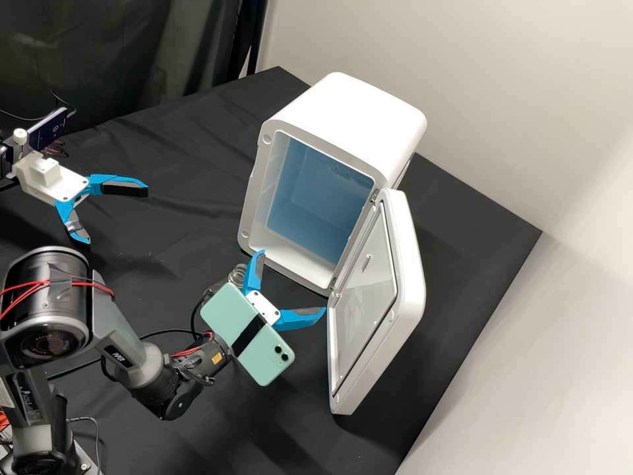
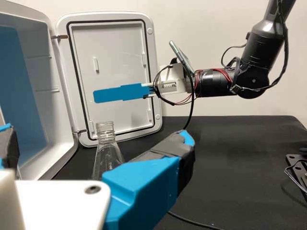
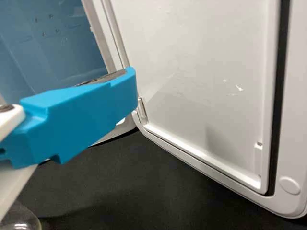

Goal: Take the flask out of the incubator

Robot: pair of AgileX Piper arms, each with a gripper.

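The clear flask (image 2: pixel 106 152) stands upright on the black bench, just outside the front lower edge of the white incubator (image 1: pixel 349 115); its neck (image 1: pixel 238 270) peeks out beside my right gripper. The incubator's door (image 1: pixel 386 310) hangs wide open, showing the blue inside. My right gripper (image 1: pixel 290 282) is open in front of the opening, close beside the flask, with nothing between its fingers (image 3: pixel 76 120). A sliver of glass (image 3: pixel 14 219) shows at that finger's side. My left gripper (image 1: pixel 115 215) hangs open over the bench at the far left, well away from the flask.
The open door (image 2: pixel 115 76) stands to the right of the opening and narrows the room there. A phone (image 1: pixel 254 333) is strapped to the right wrist. Cables trail on the bench near the arm bases. The bench edge runs close behind the incubator.
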